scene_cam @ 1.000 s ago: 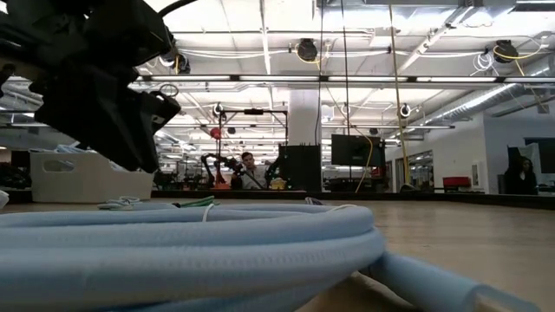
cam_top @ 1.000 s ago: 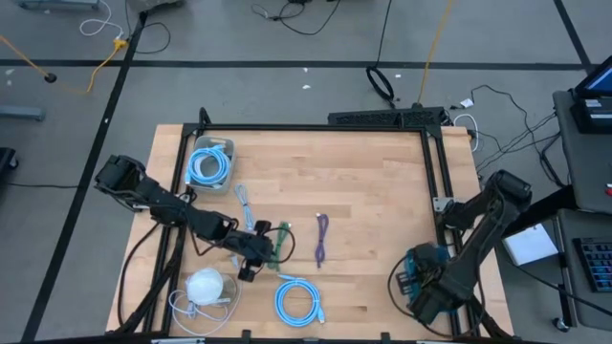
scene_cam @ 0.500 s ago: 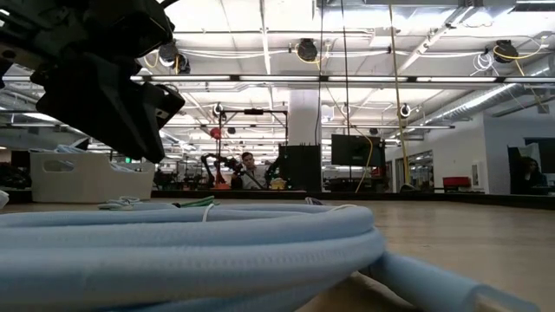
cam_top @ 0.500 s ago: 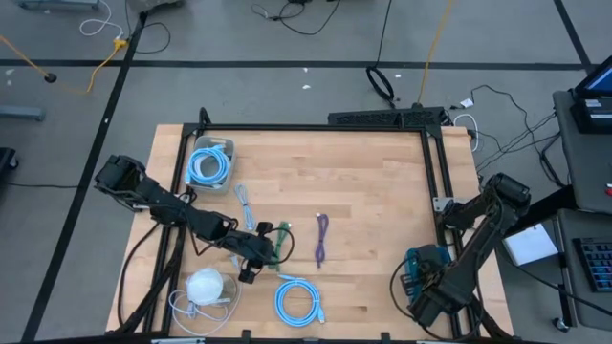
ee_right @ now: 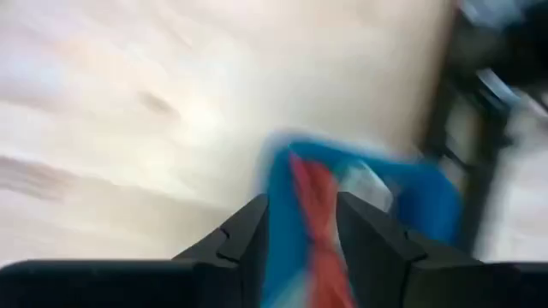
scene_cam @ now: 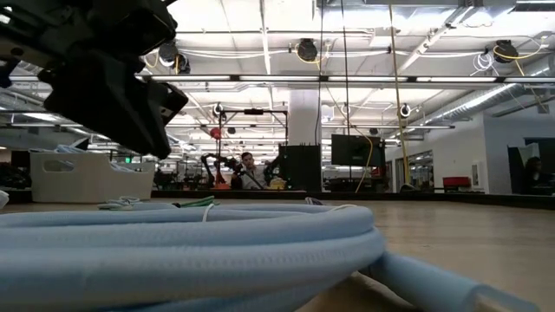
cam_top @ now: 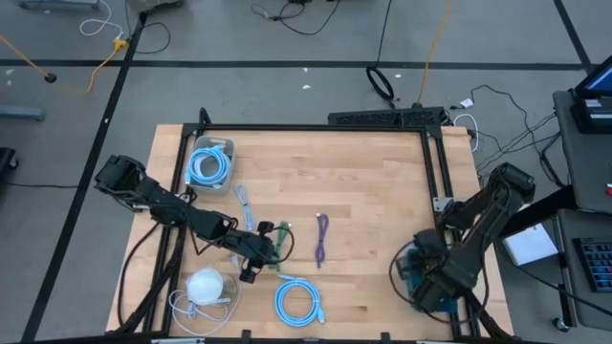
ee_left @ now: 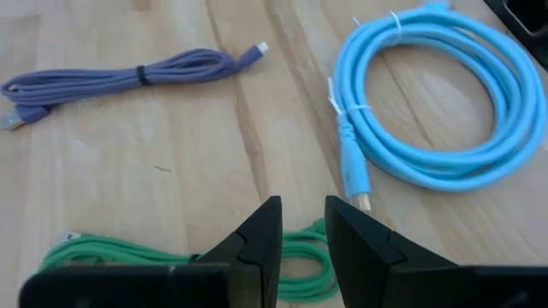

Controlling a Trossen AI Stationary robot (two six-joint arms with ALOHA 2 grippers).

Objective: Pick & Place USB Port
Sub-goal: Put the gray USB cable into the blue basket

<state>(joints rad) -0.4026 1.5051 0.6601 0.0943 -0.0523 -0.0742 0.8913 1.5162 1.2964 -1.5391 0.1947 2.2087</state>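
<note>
My left gripper (cam_top: 272, 247) (ee_left: 301, 224) hovers over a bundled green cable (ee_left: 103, 255) (cam_top: 283, 241) that lies flat on the wooden table; its fingers stand a narrow gap apart. My right gripper (cam_top: 421, 287) (ee_right: 304, 214) is at the table's near right corner over a blue thing (cam_top: 411, 266) with a red part (ee_right: 312, 205), which shows blurred between its parted fingers. I cannot tell which thing here is the USB port. My right gripper opens and rises over the blue and red thing. The wrist view is blurred, and I cannot tell whether its fingers touch it.
A purple cable (cam_top: 321, 239) lies mid-table and a coiled light-blue cable (cam_top: 298, 299) near the front edge. A white bin (cam_top: 210, 162) with another blue coil stands far left. A pale cable (cam_top: 245, 203) and a white round thing (cam_top: 204, 285) lie on the left.
My right gripper has moved a little toward the table's far edge and now covers more of the blue thing.
</note>
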